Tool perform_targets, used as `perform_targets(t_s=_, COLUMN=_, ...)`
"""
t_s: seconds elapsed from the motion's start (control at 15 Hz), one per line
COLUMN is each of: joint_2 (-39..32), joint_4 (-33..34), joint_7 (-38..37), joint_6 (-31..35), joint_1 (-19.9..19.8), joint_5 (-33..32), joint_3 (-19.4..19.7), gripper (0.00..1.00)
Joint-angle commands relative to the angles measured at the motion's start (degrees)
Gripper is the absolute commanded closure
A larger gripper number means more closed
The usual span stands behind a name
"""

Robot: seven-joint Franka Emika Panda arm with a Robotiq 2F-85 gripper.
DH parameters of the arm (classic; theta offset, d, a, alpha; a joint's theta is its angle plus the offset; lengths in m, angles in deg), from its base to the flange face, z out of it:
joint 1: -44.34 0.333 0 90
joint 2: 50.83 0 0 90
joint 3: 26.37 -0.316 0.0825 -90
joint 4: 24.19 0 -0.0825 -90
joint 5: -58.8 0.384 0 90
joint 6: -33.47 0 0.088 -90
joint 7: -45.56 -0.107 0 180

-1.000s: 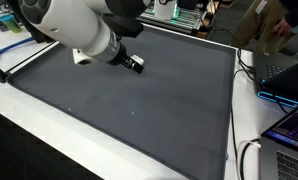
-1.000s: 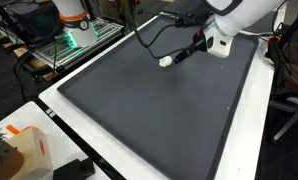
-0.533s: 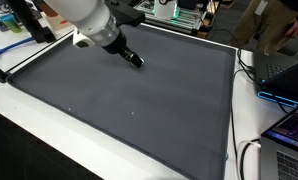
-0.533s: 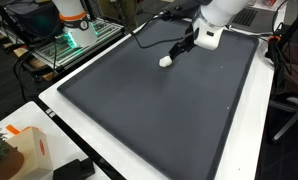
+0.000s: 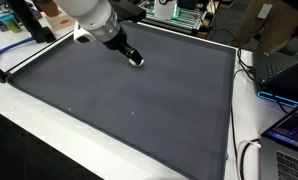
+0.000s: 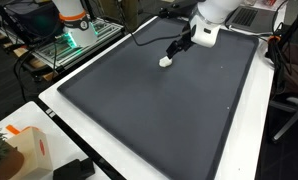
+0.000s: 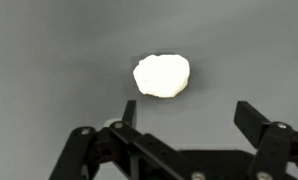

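You had the gripper spread as wide as it goes, and it had hold of nothing: in the wrist view the two black fingers stood far apart with only bare mat between them. The small white lump lay flat on the dark grey mat just ahead of the fingertips. It was outside the gap rather than in it, and sat closer to the finger at the left of that picture than to the other one. In both exterior views the arm leaned down at a slant over the far part of the mat, with the gripper low and the lump showing as a pale spot right at its tip. The fingers were so near the lump that you could not tell from there whether they touched it or stood a hair apart. From the opposite side the lump lay on the mat just beyond the gripper, toward the mat's middle but well inside its far half. The mat covered nearly all of the white table, leaving only a pale border round it. A laptop sat off the mat at the table's edge, well apart from the gripper.
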Motion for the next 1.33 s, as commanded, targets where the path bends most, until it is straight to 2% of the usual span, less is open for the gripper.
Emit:
perform_targets(t_s=0.0, joint_2=9.86, joint_4=-12.79, joint_7=1.04, joint_6=4.17, joint_1=0.91, joint_5=-2.15, joint_3=0.39, gripper=0.0)
perform_targets(t_s=0.2, joint_2=16.91, joint_4=-20.35, joint_7=2.41, joint_6=6.74, joint_1=0.95, joint_5=-3.25, joint_3=-0.12, gripper=0.0)
perform_targets(t_s=0.4, joint_2=25.03, joint_4=-28.6, joint_7=2.43, joint_6=13.15, joint_1=1.45, joint_5=-2.85, joint_3=-1.35, gripper=0.0)
perform_targets(t_s=0.6, joint_2=33.44, joint_4=-37.35, joint_7=-0.68, joint_6=20.48, joint_1=2.61, joint_5=-4.16, joint_3=-2.67, gripper=0.0)
perform_targets(t_s=0.67, joint_2=36.21, joint_4=-40.3, joint_7=-4.48, joint_6=22.88, joint_1=3.44, joint_5=-8.33, joint_3=-2.69, gripper=0.0)
perform_targets(t_s=0.73, joint_2=28.92, joint_4=-31.79, joint_7=-0.36, joint_6=17.83, joint_1=1.81, joint_5=-4.59, joint_3=-3.01, gripper=0.0)
perform_targets(t_s=0.87, joint_2=31.19, joint_4=-33.54, joint_7=-1.19, joint_6=18.46, joint_1=1.98, joint_5=-5.17, joint_3=-3.58, gripper=0.0)
perform_targets(t_s=1.2, joint_2=29.19, joint_4=-32.09, joint_7=-1.02, joint_6=18.45, joint_1=1.7, joint_5=-5.14, joint_3=-3.33, gripper=0.0)
perform_targets(t_s=1.27, joint_2=29.59, joint_4=-32.5, joint_7=-2.87, joint_6=18.08, joint_1=2.16, joint_5=-6.79, joint_3=-3.37, gripper=0.0)
